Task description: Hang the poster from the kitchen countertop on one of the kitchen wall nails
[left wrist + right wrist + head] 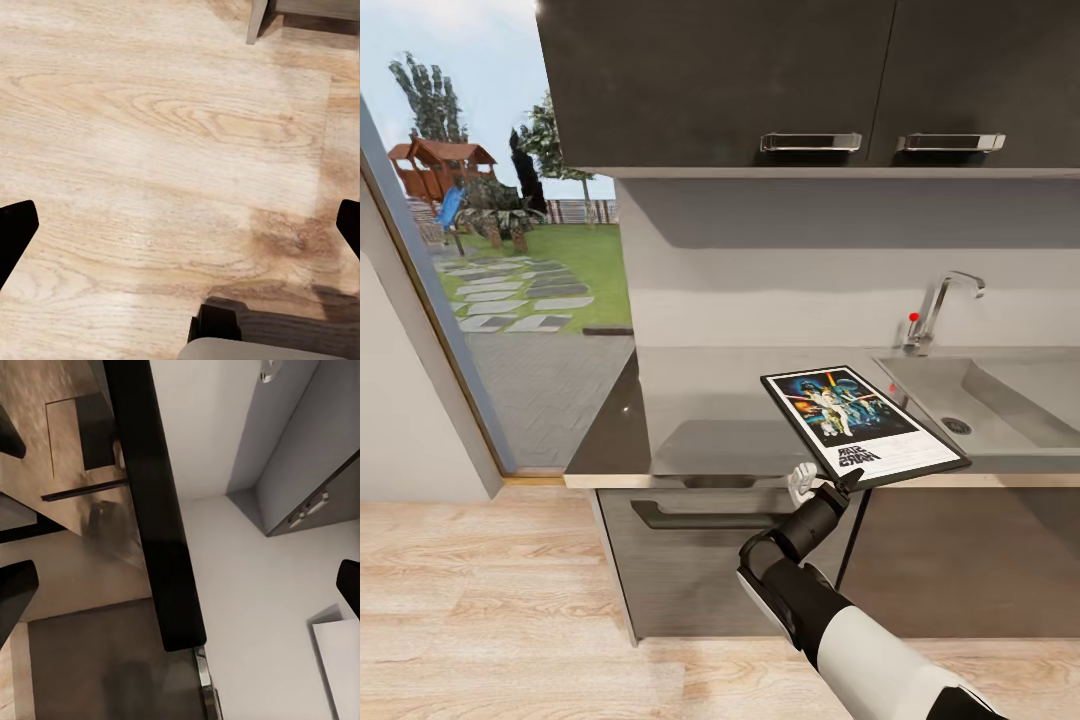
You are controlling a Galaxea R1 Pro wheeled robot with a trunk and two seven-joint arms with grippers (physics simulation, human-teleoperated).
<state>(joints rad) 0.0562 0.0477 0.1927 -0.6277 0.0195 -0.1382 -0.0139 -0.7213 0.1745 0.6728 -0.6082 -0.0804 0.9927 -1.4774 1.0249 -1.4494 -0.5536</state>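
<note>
— So, which step is this?
— Pick-up isn't done yet. Right gripper (847,484) has its jaws wide open around the near edge of the poster (860,420), which lies flat, reaching just over the front lip of the table (690,420), beside the sink (1000,400).
— And the left gripper (180,225)?
— Jaws spread wide, holding nothing, aimed at the wooden floor (150,135).
— Next?
— Closing the right jaws on the edge, then lifting, I'd judge. No nail visible on the wall from here; it must find one, then raise the frame upright.
</note>
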